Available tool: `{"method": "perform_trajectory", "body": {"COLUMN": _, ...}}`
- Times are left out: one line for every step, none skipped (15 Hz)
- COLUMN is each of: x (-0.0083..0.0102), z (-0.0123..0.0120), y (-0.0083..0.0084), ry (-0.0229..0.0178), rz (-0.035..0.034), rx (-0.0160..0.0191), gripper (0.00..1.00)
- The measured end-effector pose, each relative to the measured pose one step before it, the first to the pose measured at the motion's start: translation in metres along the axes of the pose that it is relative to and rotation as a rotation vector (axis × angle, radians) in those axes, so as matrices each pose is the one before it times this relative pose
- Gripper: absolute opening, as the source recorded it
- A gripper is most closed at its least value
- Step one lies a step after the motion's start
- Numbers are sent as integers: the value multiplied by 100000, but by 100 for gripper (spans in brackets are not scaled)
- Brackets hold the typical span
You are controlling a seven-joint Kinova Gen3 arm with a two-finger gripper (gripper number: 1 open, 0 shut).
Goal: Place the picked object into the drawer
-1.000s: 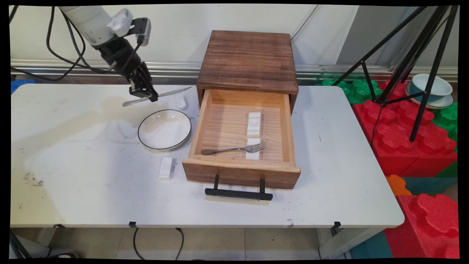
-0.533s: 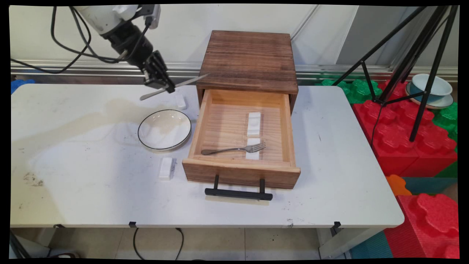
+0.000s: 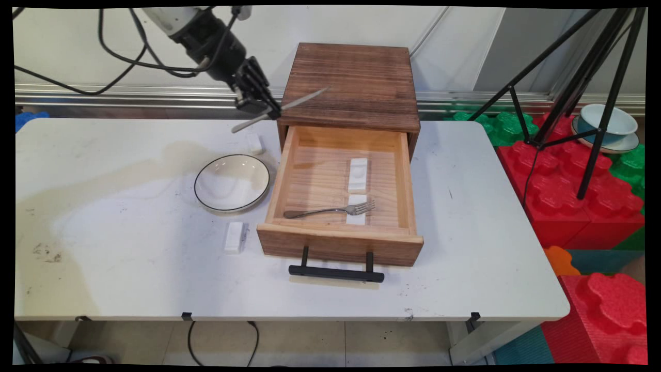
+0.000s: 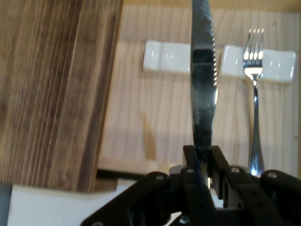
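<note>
My gripper (image 3: 272,110) (image 4: 203,155) is shut on a metal table knife (image 3: 281,109) (image 4: 203,80), held in the air above the back left corner of the open wooden drawer (image 3: 279,175). The blade points right over the dark wooden cabinet top (image 3: 351,82) (image 4: 51,89). Inside the drawer lie a fork (image 3: 330,210) (image 4: 254,94) whose tines rest on a white rest (image 3: 356,212) (image 4: 277,66), and a second white rest (image 3: 358,174) (image 4: 164,57) with nothing on it.
A white plate with a dark rim (image 3: 232,182) sits left of the drawer. One small white rest (image 3: 254,142) lies behind the plate, another (image 3: 234,237) in front of it. The drawer's black handle (image 3: 336,273) juts toward the table's near edge. A tripod (image 3: 583,98) and foam blocks (image 3: 573,191) stand at the right.
The gripper has carried the knife up and to the right, from above the table behind the plate to the drawer's back left corner. Nothing else moved.
</note>
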Motion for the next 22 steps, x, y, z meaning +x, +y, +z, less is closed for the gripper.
{"method": "perform_trajectory", "body": {"x": 591, "z": 256, "y": 117, "ry": 1181, "rz": 499, "rx": -181, "gripper": 0}}
{"method": "perform_trajectory", "body": {"x": 397, "z": 209, "y": 76, "ry": 748, "rz": 294, "rx": -188, "gripper": 0}}
{"method": "perform_trajectory", "body": {"x": 534, "z": 319, "y": 110, "ry": 986, "rz": 332, "rx": -226, "gripper": 0}}
{"method": "perform_trajectory", "body": {"x": 360, "z": 269, "y": 83, "ry": 595, "rz": 232, "rx": -185, "gripper": 0}}
{"method": "perform_trajectory", "body": {"x": 537, "z": 506, "y": 138, "ry": 849, "rz": 258, "rx": -364, "gripper": 0}}
{"method": "perform_trajectory", "body": {"x": 376, "z": 500, "y": 138, "ry": 475, "rz": 192, "rx": -329, "gripper": 0}}
{"method": "perform_trajectory", "body": {"x": 443, "z": 702, "y": 122, "ry": 376, "rz": 204, "rx": -354, "gripper": 0}}
{"method": "perform_trajectory", "body": {"x": 373, "z": 625, "y": 84, "ry": 362, "rz": 123, "rx": -260, "gripper": 0}}
{"method": "perform_trajectory", "body": {"x": 437, "z": 763, "y": 73, "ry": 464, "rz": 94, "rx": -297, "gripper": 0}}
{"method": "perform_trajectory", "body": {"x": 349, "z": 698, "y": 29, "ry": 285, "rz": 84, "rx": -171, "gripper": 0}}
{"method": "perform_trajectory", "body": {"x": 205, "z": 463, "y": 17, "ry": 140, "rz": 65, "rx": -123, "gripper": 0}}
{"method": "perform_trajectory", "body": {"x": 302, "z": 860, "y": 8, "ry": -29, "rz": 263, "rx": -170, "gripper": 0}}
{"method": "perform_trajectory", "body": {"x": 168, "z": 724, "y": -10, "ry": -154, "rz": 142, "rx": -119, "gripper": 0}}
{"method": "perform_trajectory", "body": {"x": 66, "z": 590, "y": -11, "ry": -202, "rz": 108, "rx": -95, "gripper": 0}}
{"method": "perform_trajectory", "body": {"x": 68, "z": 617, "y": -20, "ry": -247, "rz": 140, "rx": -94, "gripper": 0}}
{"method": "perform_trajectory", "body": {"x": 40, "z": 500, "y": -27, "ry": -213, "rz": 85, "rx": -77, "gripper": 0}}
{"method": "perform_trajectory", "body": {"x": 38, "z": 728, "y": -43, "ry": -313, "rz": 143, "rx": -57, "gripper": 0}}
{"method": "perform_trajectory", "body": {"x": 17, "z": 501, "y": -41, "ry": -207, "rz": 101, "rx": -31, "gripper": 0}}
{"method": "perform_trajectory", "body": {"x": -11, "z": 756, "y": -74, "ry": -392, "rz": 91, "rx": -2, "gripper": 0}}
{"method": "perform_trajectory", "body": {"x": 1, "z": 493, "y": -52, "ry": -262, "rz": 64, "rx": -16, "gripper": 0}}
{"method": "perform_trajectory", "body": {"x": -31, "z": 676, "y": -68, "ry": -391, "rz": 73, "rx": -37, "gripper": 0}}
{"method": "perform_trajectory", "body": {"x": -44, "z": 456, "y": -52, "ry": -330, "rz": 54, "rx": -14, "gripper": 0}}
